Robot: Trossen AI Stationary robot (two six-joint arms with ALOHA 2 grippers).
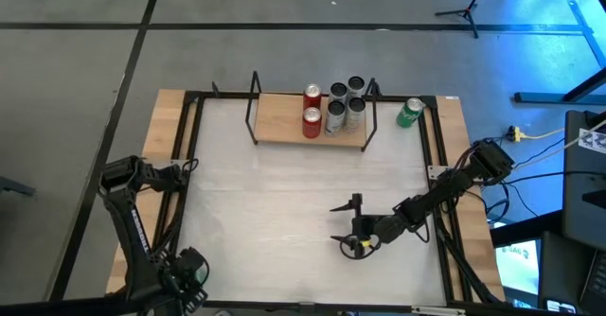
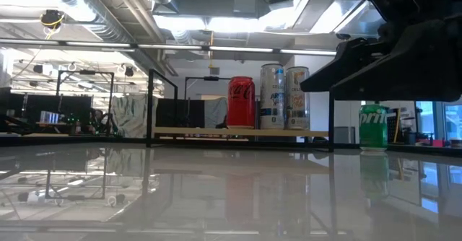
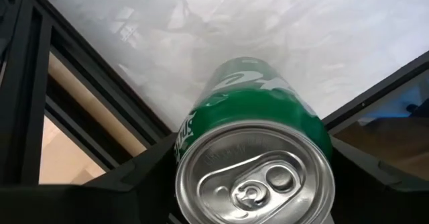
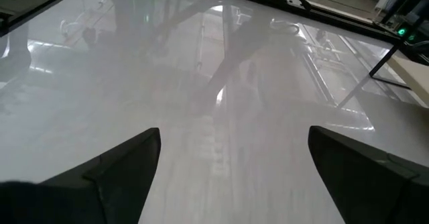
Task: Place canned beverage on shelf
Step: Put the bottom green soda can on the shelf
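1. The left gripper (image 1: 192,269) is at the near left corner of the table, with a green can (image 3: 255,117) standing between its fingers. Whether they already press it, I cannot tell.
2. The right gripper (image 1: 352,223) hovers over the middle of the table, jaws wide apart and empty.
3. The shelf (image 1: 280,119) is at the far edge; red cans (image 1: 311,109) and silver cans (image 1: 345,102) fill its right half. Another green can (image 1: 409,113) stands just beside it.
4. I judge the step is grasping. Next, a firm grip, a lift, and a carry to the free left half.
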